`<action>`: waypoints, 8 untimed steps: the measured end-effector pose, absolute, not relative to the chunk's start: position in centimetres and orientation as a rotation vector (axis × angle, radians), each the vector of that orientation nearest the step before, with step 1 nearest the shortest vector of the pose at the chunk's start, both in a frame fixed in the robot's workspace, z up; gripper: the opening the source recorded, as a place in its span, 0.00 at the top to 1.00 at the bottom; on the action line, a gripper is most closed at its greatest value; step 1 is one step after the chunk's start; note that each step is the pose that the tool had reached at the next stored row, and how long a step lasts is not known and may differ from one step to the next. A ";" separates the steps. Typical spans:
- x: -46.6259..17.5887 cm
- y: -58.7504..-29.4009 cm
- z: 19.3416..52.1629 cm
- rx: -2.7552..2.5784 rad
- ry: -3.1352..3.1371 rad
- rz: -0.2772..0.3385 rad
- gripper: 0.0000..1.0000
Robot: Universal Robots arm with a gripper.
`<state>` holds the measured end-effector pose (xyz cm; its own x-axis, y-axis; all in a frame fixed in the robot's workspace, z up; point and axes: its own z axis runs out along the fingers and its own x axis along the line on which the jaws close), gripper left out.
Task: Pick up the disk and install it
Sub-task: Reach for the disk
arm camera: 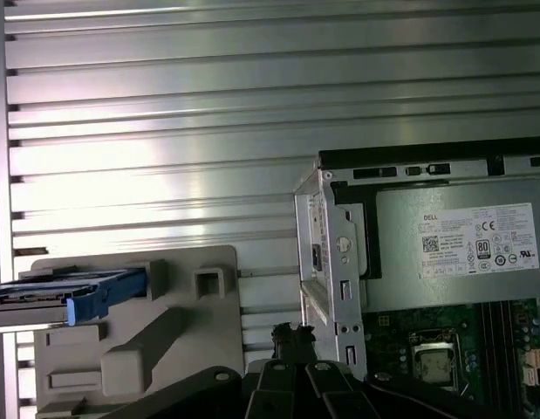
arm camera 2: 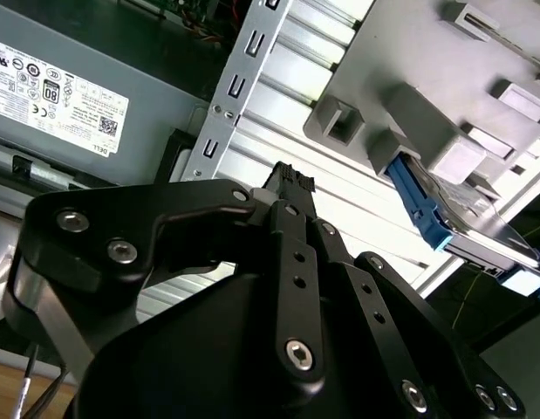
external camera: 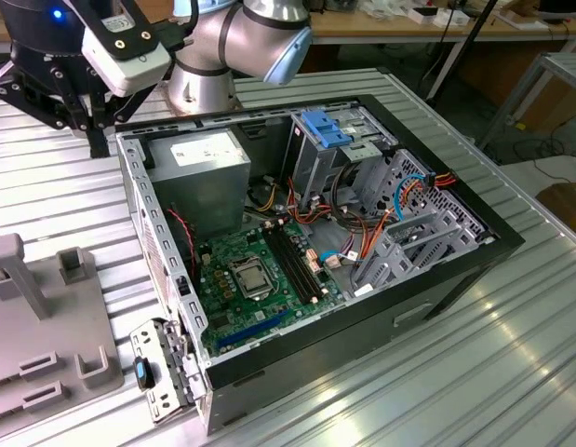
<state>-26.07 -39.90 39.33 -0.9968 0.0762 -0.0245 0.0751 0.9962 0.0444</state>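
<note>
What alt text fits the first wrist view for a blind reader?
The disk, in its blue frame, rests on a grey holder on the ribbed table, apart from the gripper. The open computer case lies beside the holder, power supply showing.

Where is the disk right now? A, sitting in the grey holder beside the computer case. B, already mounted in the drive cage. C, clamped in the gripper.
A: in the first wrist view the disk sits in the grey holder, outside the computer case.
</note>
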 end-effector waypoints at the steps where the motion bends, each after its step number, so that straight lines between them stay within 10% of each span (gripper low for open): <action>1: -26.3 -39.9 39.3 0.118 3.112 0.068 0.89; 8: -28.1 -39.9 39.3 0.118 3.113 0.068 0.89</action>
<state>-28.11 -39.89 39.33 -0.9968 0.0761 -0.0244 0.0750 0.9962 0.0444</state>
